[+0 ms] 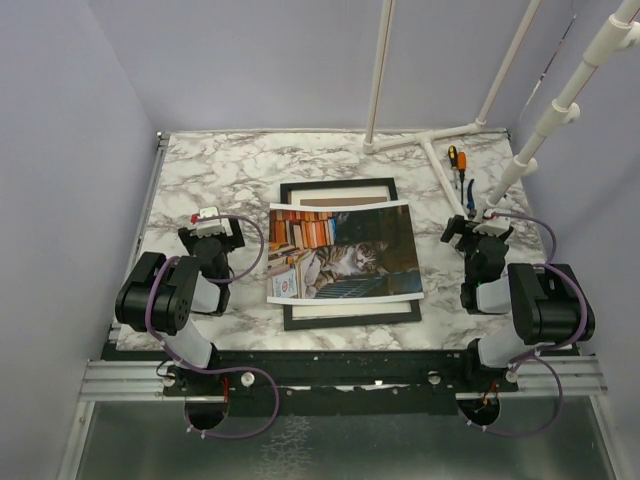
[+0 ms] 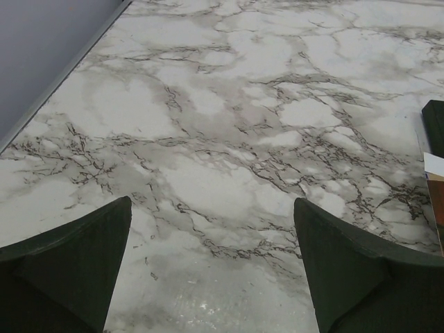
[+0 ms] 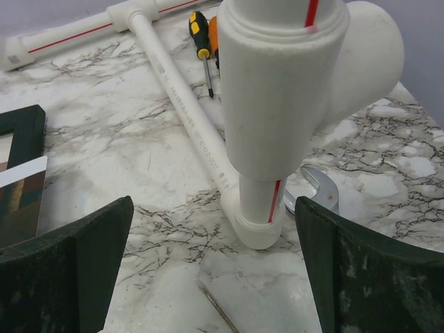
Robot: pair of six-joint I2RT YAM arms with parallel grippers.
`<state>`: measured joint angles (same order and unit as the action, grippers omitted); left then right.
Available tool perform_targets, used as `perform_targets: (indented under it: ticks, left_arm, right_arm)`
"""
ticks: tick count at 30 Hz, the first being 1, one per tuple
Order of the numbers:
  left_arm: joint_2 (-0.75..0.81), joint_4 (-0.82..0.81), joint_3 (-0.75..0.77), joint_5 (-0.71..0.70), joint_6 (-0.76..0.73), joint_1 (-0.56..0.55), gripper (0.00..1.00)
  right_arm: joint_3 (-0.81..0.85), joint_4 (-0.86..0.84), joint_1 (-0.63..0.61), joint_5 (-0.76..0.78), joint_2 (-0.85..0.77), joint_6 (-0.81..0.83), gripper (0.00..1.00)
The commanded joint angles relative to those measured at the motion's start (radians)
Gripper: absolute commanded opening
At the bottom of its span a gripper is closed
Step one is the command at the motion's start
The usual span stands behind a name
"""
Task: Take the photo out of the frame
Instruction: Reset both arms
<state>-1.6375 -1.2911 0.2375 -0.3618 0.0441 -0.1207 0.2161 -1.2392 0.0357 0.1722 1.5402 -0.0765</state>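
Robot lab cell: plain partition walls [image 1: 250, 60], marble-patterned table [image 1: 220, 170], aluminium rail [image 1: 120, 378], white pipe stand [image 1: 379, 70].

No legible text, photo [image 1: 343, 252] — too blurred

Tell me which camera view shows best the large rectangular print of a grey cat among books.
The top external view: the whole cat print shows, lying on the black frame. The left wrist view catches only its corner; the right wrist view only an edge strip.

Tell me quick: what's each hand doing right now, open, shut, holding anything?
Left hand: open, holding nothing.
Right hand: open, holding nothing.
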Motion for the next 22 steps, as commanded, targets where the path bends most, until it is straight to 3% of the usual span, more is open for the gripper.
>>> perform_targets:
  ticks: [1,22]
  left_arm:
    - [-0.013,0.019,0.035,-0.024,0.0,-0.011,0.99]
    - [-0.014,0.034,0.042,0.002,-0.012,-0.011,0.99]
  right_arm:
    - [0.011,-0.03,0.003,-0.013,0.005,0.014,1.0]
    - [0.011,-0.039,0.003,-0.014,0.008,0.016,1.0]
